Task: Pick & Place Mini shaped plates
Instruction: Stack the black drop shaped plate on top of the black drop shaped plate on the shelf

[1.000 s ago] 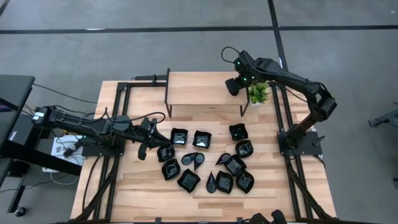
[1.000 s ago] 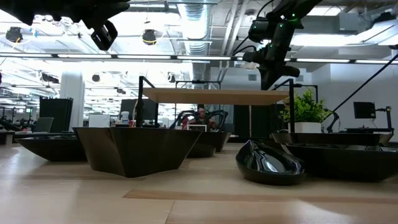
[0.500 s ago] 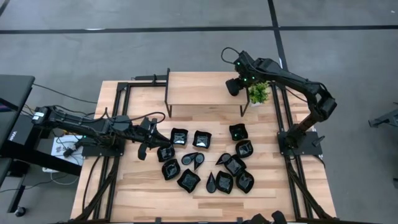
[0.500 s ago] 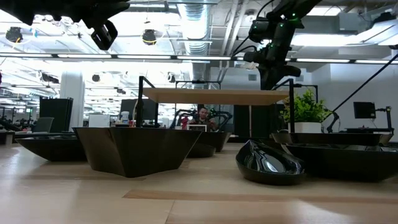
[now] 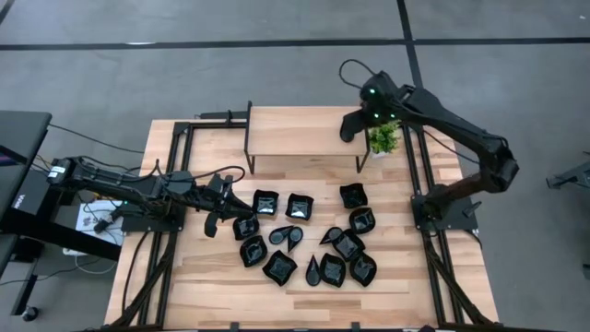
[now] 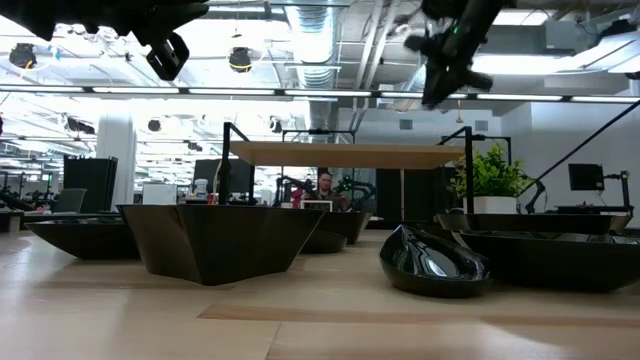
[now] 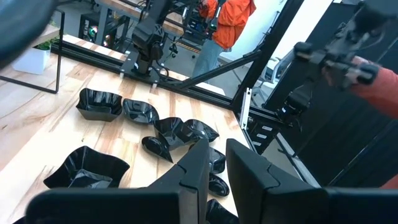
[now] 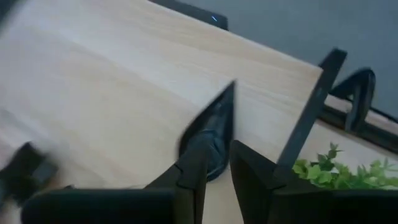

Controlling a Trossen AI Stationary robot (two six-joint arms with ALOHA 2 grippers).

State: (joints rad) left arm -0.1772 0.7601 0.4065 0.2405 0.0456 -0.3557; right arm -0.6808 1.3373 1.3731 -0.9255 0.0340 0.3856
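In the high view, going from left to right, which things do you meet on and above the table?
left hand → raised wooden shelf → right hand → small potted plant. The black mini plates mostly lie nearer, overlapping this span, so I leave them out.

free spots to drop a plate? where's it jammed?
Bare: raised shelf between its two black legs, except for a teardrop plate near its right end; table's front strip; front-left corner beside the left gripper. Crowded: plates cluster at centre-right, several touching.

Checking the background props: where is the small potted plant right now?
In the high view, the potted plant stands at the table's far right, just beside the raised wooden shelf's right end, with the right gripper close by over that shelf end.
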